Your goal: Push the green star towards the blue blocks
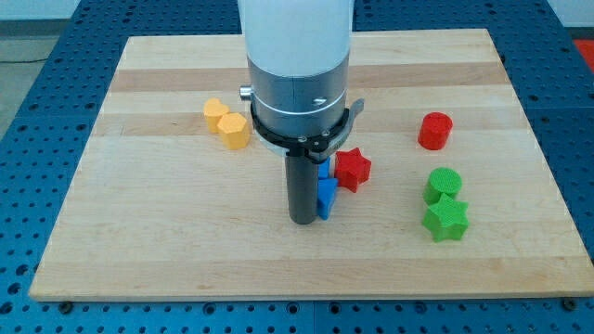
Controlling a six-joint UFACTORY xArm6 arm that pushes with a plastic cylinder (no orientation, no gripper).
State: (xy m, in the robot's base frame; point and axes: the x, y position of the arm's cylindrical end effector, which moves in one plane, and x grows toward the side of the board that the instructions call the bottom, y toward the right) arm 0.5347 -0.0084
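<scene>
The green star point(446, 221) lies at the view's lower right, touching a green round block point(443, 185) just above it. The blue blocks point(325, 191) sit near the board's middle, partly hidden behind the rod. My tip point(303, 221) rests on the board right against the blue blocks' left side, far to the left of the green star. A red star point(353, 169) touches the blue blocks on their upper right.
A red round block point(434, 131) sits at the right, above the green pair. Two yellow blocks point(227, 123) sit touching at the upper left. The wooden board point(139, 232) lies on a blue perforated table.
</scene>
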